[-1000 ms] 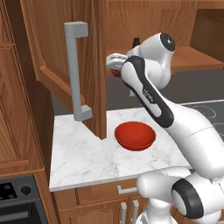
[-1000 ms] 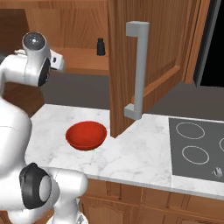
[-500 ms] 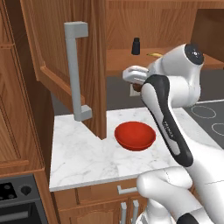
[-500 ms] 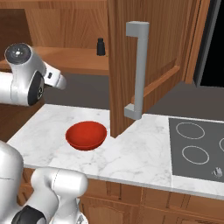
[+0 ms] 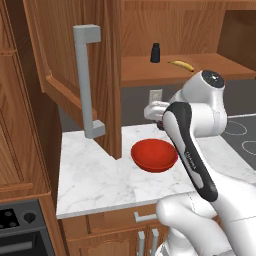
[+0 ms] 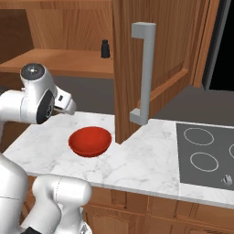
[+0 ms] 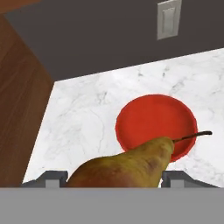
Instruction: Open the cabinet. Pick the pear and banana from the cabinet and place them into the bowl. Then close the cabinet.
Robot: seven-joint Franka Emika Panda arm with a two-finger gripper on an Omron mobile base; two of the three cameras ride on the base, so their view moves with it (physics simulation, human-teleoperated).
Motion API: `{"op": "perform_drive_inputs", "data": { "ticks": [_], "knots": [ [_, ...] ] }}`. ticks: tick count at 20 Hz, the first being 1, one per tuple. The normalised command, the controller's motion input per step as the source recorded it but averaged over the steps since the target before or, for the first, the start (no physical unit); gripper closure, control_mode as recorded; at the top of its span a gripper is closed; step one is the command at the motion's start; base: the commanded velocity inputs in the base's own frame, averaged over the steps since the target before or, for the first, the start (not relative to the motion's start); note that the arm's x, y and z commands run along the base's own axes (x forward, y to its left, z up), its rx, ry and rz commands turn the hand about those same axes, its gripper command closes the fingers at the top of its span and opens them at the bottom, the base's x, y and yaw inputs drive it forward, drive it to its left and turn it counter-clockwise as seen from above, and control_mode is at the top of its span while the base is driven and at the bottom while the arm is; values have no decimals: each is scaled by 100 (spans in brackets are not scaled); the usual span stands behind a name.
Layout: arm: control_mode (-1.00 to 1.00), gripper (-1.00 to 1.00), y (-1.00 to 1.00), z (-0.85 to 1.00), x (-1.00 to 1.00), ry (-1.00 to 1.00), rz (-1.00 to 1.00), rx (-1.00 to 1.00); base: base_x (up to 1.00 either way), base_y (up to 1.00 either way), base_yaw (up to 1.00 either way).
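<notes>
The claw point(image 7: 113, 177) holds the pear point(image 7: 127, 166) between its two fingers point(image 7: 52, 178), spread wide around the fruit's fat body. In the hand view the pear lies across the bottom, its narrow end and thin stem reaching over the near rim of the bowl point(image 7: 155, 118); the fruit is above the bowl, not in it. From the left base view the claw point(image 5: 160, 120) sits at the end of the arm, above the far rim of the bowl point(image 5: 154, 154), though the pear itself is hard to make out there, seemingly hidden behind the wrist.

The bowl stands on the marble counter point(image 5: 95, 180), about midway along it and closer to the back wall than to the front edge. In the right base view it point(image 6: 90, 140) lies left of the open door's lower corner and apart from it.

The cabinet point(image 5: 75, 65) is open: one door swings out over the counter's left part, its grey handle point(image 5: 86, 80) facing the camera. On the cabinet shelf point(image 5: 150, 70) the banana point(image 5: 181, 65) lies toward the right end, near the front edge, and a small black bottle point(image 5: 155, 52) stands upright left of it, further back. A wall socket point(image 7: 168, 19) is set in the dark wall behind the counter. A hob point(image 6: 205, 151) takes up the counter's right end
</notes>
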Motion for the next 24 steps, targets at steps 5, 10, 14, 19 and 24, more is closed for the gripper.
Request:
{"op": "perform_drive_inputs", "data": {
  "ticks": [5,10,14,19,24],
  "knots": [
    [-100,100,-22,-89,-4,24,0,-5,0,0,0],
    [-100,100,-5,-34,23,7,0,0,0,0,0],
    [-100,100,0,-21,50,3,0,0,0,0,0],
    [-100,100,-2,-23,74,10,0,0,0,0,0],
    [-100,100,-8,-39,76,11,0,0,0,0,0]
  ]
}}
